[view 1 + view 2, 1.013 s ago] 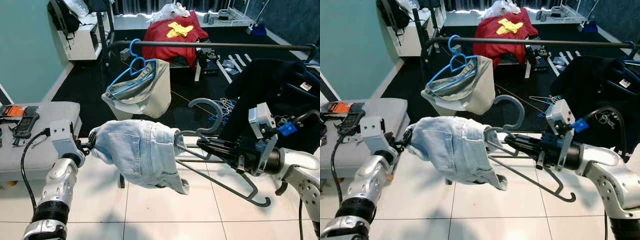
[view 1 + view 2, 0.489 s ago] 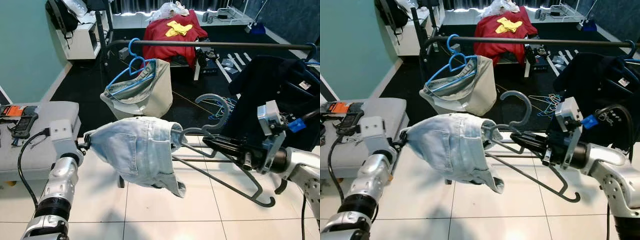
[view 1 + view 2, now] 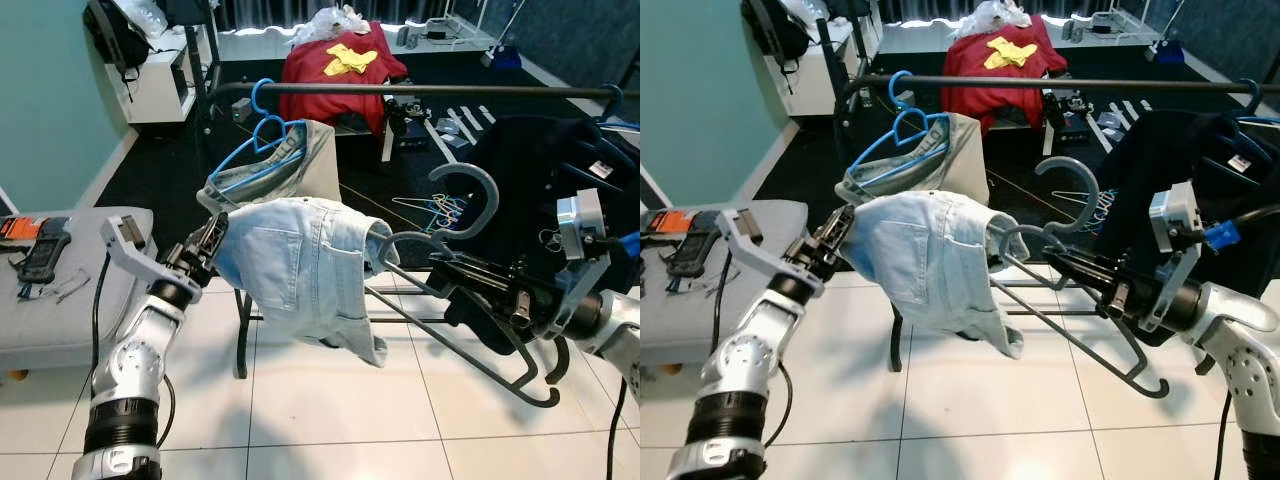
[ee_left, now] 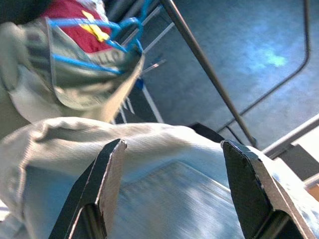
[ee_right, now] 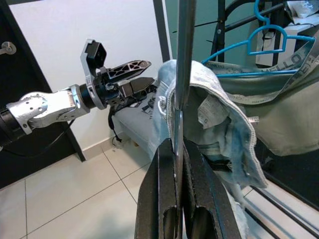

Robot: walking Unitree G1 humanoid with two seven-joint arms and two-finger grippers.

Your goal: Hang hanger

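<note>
A grey plastic hanger [image 3: 470,200] carries pale denim shorts [image 3: 300,270] draped over its left shoulder. My right gripper [image 3: 445,268] is shut on the hanger's neck just below the hook and holds it in the air, lower than the black clothes rail [image 3: 420,90] and nearer to me. In the right wrist view the hanger's stem runs up between the closed fingers [image 5: 164,199]. My left gripper [image 3: 210,240] is open at the left edge of the shorts, and the denim [image 4: 164,199] lies just beyond its spread fingertips.
A blue hanger with a beige garment [image 3: 275,170] hangs at the rail's left end, and black clothing [image 3: 540,170] hangs at its right. A grey bench [image 3: 60,300] with small devices stands at my left. Red fabric [image 3: 335,70] and loose hangers lie beyond the rail.
The hanger has barely moved, but the shorts' left edge has risen. My left arm has lifted and swung in toward the shorts' left edge.
</note>
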